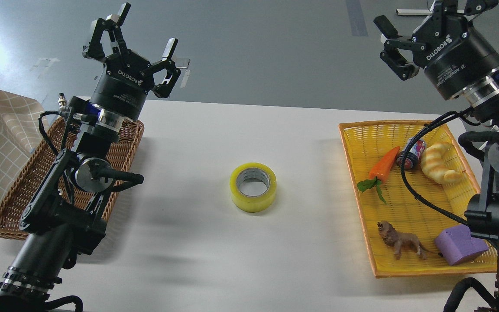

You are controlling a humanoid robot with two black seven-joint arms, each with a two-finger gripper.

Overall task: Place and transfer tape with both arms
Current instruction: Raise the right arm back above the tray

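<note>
The tape (253, 187), a yellow translucent roll with a grey-white core, lies flat on the white table (197, 242) at its middle. My left gripper (145, 30) is open and empty, raised above the table's far left edge and pointing up, well away from the tape. My right gripper (427, 17) is open and empty, held high at the top right beyond the yellow tray, far from the tape. Part of its fingers runs out of the top of the view.
A brown wicker basket (11, 190) sits at the left under my left arm. A yellow tray (362, 138) at the right holds a carrot (383, 164), a can (412, 152), a bread roll (438, 162), a toy lion (401, 243) and a purple block (459, 245).
</note>
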